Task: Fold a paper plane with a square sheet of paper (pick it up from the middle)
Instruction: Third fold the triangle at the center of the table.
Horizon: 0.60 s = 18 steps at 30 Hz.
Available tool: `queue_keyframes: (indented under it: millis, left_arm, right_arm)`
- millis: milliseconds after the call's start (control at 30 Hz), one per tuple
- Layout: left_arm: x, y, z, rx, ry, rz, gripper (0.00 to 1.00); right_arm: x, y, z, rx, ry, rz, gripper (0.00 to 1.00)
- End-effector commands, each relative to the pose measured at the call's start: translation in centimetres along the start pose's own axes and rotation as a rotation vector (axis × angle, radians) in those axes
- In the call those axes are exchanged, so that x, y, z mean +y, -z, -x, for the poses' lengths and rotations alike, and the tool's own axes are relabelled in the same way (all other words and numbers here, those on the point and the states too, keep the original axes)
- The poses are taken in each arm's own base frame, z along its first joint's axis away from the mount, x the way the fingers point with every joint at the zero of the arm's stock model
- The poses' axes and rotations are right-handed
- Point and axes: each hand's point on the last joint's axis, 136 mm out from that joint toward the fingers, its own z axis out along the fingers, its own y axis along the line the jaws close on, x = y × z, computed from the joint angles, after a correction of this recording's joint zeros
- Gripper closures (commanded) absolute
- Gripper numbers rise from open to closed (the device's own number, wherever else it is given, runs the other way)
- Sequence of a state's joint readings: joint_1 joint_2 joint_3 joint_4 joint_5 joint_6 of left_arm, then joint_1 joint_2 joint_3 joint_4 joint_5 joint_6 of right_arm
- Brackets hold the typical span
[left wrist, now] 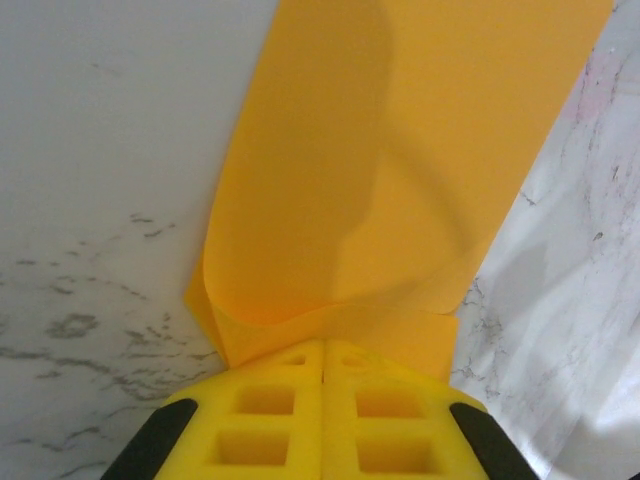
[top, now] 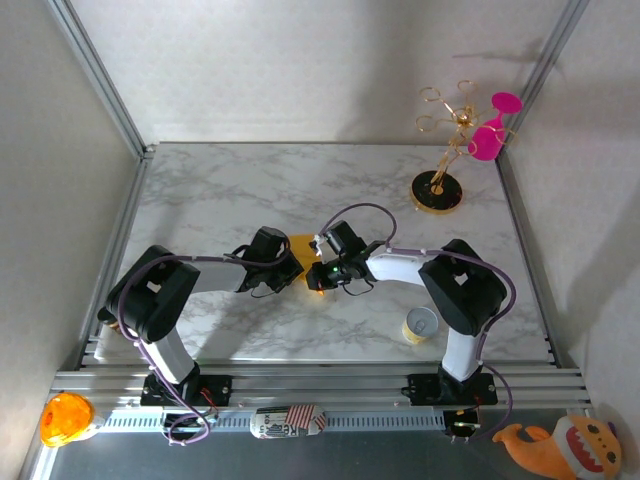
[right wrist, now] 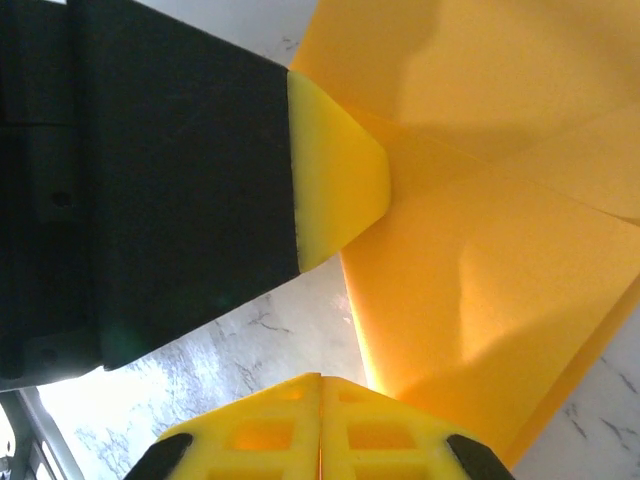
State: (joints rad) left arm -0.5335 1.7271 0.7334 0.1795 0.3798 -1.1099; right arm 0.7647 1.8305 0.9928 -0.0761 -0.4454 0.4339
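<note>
Jaws closed, left gripper [left wrist: 322,348] is pinning the folded square sheet of paper [left wrist: 380,150] while right gripper [right wrist: 320,380], also closed, is seemingly creasing it.

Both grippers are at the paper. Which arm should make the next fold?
Right, likely: the left gripper anchors the paper at its curled edge; the right gripper pinches a flap beside it.

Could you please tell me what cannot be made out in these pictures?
Top view: the left hand and right hand cover most of the paper sheet; its folds are too small to read.
Left wrist view: the sheet's far end is cut off by the top edge.
Right wrist view: the right hand's own fingertips hide whether it pinches the sheet.
</note>
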Motion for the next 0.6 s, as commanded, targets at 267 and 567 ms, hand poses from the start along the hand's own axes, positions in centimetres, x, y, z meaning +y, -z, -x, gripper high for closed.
queue_keyframes:
  millis: [267,567]
  left_arm:
    - [5.7,-0.6,-0.8,0.006,0.028,0.205,0.95]
    - [6.2,-0.5,-0.7,-0.002,0.03,0.228,0.95]
  right_arm:
    - [-1.3,-1.1,-1.3,0.049,-0.042,-0.052,0.92]
    - [-2.2,-1.3,-2.0,0.064,-0.051,-0.08,0.92]
